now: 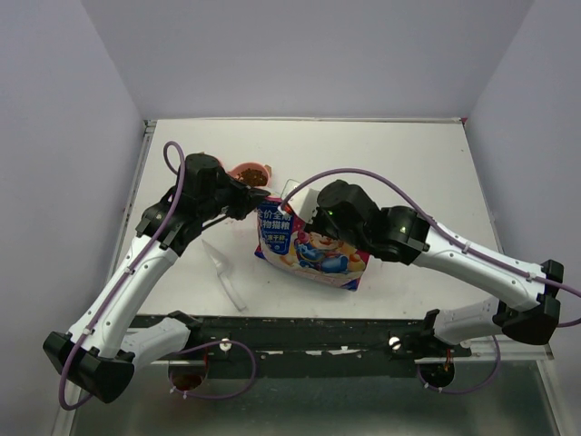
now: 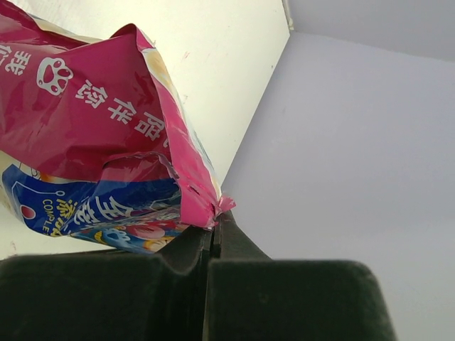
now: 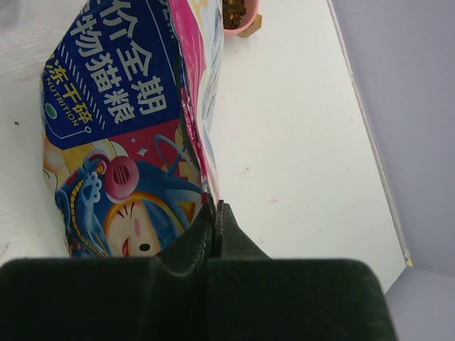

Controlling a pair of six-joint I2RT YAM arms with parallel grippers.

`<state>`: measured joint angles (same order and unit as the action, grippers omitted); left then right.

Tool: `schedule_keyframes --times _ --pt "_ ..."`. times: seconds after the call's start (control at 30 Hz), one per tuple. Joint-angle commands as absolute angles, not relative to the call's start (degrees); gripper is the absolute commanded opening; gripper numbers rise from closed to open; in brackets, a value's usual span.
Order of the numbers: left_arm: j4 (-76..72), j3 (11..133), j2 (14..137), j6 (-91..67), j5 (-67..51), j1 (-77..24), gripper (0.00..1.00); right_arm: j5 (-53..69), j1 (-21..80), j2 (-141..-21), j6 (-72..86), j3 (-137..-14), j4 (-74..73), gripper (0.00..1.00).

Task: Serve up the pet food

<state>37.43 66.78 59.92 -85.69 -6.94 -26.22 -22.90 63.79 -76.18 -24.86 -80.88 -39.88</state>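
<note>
Nearest the arms, a clear plastic scoop (image 1: 226, 274) lies flat on the white surface (image 1: 408, 163), apart from both claws. Just beyond it stands the pink and blue bag (image 1: 313, 247), held upright between the two arms. The left claw (image 2: 213, 229) is pinched together on a crumpled pink corner at the bag's top. The right claw (image 3: 215, 212) is clamped on the bag's thin edge on the other side. Farther back, close behind the bag's top, sits a small pink bowl (image 3: 250, 25). It already holds some pet food (image 3: 232, 8), a heap of dark brown pellets.

Judging from that, part of the serving looks done, though the bowl is too far off to tell how full it is. What seems left is pinching the bag's top edge shut and letting go. No pellets show on the surface around the bowl.
</note>
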Motion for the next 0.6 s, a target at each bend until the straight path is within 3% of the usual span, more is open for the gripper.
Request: schedule_keyframes --times 0.0,0.03,0.1,0.27,0.4,0.57 --pt "34.9 69.9 59.2 -83.6 -4.7 -24.8 0.14 -22.2 63.1 -75.9 -23.6 -82.3 -40.2 0.0" --pt "34.9 70.0 59.2 -83.6 -5.3 -24.8 0.26 -20.9 63.1 -75.9 -22.5 -83.3 -40.6 0.0" --pt "34.6 70.2 59.1 -84.2 -7.4 -25.2 0.39 -20.0 63.1 -76.4 -21.3 -84.3 -41.0 0.0" --pt "33.1 69.2 57.7 -88.4 -7.3 -30.8 0.61 -17.2 63.0 -75.7 -19.1 -85.8 -40.5 0.0" --pt "29.4 68.2 59.7 -92.8 -7.6 -34.8 0.63 -17.9 63.1 -76.5 -18.3 -87.1 -42.1 0.0" --pt "26.6 66.5 62.3 -98.2 -7.5 -37.9 0.56 -19.4 63.0 -76.4 -17.7 -87.6 -41.9 0.0"
